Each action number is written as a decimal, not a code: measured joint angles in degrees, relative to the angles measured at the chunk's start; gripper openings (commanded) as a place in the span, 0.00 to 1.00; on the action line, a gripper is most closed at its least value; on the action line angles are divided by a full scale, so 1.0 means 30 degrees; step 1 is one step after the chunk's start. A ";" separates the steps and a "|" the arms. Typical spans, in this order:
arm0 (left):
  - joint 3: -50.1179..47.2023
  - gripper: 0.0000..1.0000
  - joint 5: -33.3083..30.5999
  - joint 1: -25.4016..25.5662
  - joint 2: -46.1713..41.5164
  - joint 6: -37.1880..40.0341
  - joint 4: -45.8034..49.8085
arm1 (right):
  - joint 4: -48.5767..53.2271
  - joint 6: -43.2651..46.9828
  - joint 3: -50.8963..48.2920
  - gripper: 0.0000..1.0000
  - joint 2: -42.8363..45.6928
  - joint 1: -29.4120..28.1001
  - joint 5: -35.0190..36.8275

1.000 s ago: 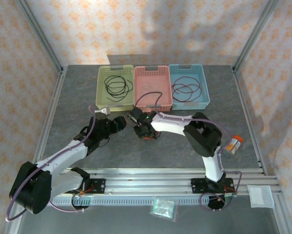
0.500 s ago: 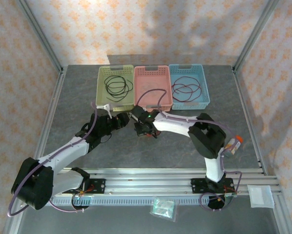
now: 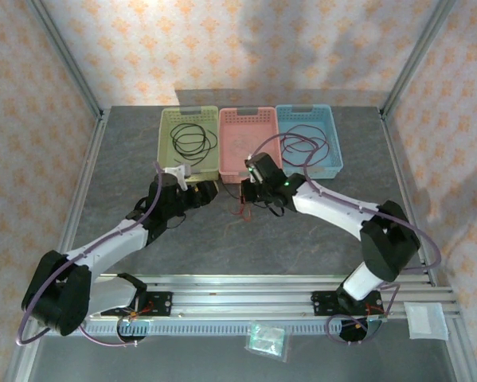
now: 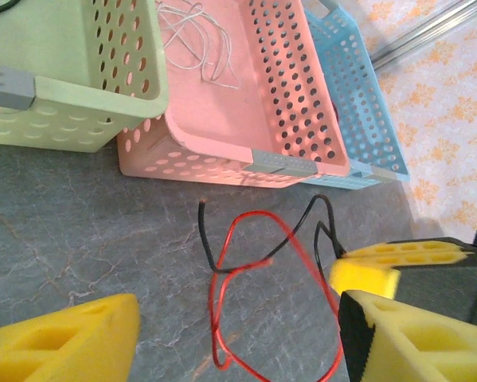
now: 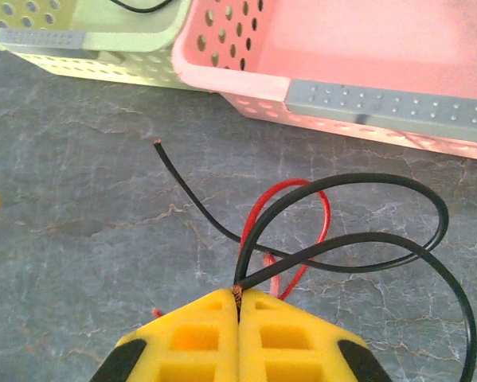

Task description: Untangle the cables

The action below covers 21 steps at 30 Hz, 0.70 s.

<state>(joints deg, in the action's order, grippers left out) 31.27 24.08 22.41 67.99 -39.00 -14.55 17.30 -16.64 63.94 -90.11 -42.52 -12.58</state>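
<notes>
Black thin wire (image 5: 198,189) clamped in my right pincer (image 5: 238,304), crossing thin red wire loop (image 4: 214,302) just ahead; my left pincer (image 4: 238,318) apart, nearer, loop straight before it.

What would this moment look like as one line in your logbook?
right pincer: shut on black cable | left pincer: open, empty | red cable: crossing black cable, near pink basket

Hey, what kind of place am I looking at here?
Probably a robotics lab cell: two arms bolted to an aluminium rail, wallpapered backdrop panels around the table, pastel baskets holding cables.
</notes>
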 measured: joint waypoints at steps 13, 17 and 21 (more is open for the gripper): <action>0.0743 0.73 0.0984 0.1173 0.2251 0.0240 -0.0699 | -0.0080 0.1086 -0.0087 0.00 0.1945 0.0816 -0.0838; 0.0823 0.73 0.0954 0.1282 0.2798 0.0197 -0.1479 | -0.0087 0.1115 -0.0153 0.00 0.2033 0.0816 -0.0998; 0.1093 0.72 0.0699 0.1282 0.3810 0.0000 -0.2055 | -0.0073 0.1144 -0.0328 0.00 0.2339 0.0816 -0.1253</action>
<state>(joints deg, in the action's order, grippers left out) 34.54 26.17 26.26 79.42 -39.00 -20.71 17.08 -13.21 62.96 -83.09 -40.07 -16.34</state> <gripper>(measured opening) 0.722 0.044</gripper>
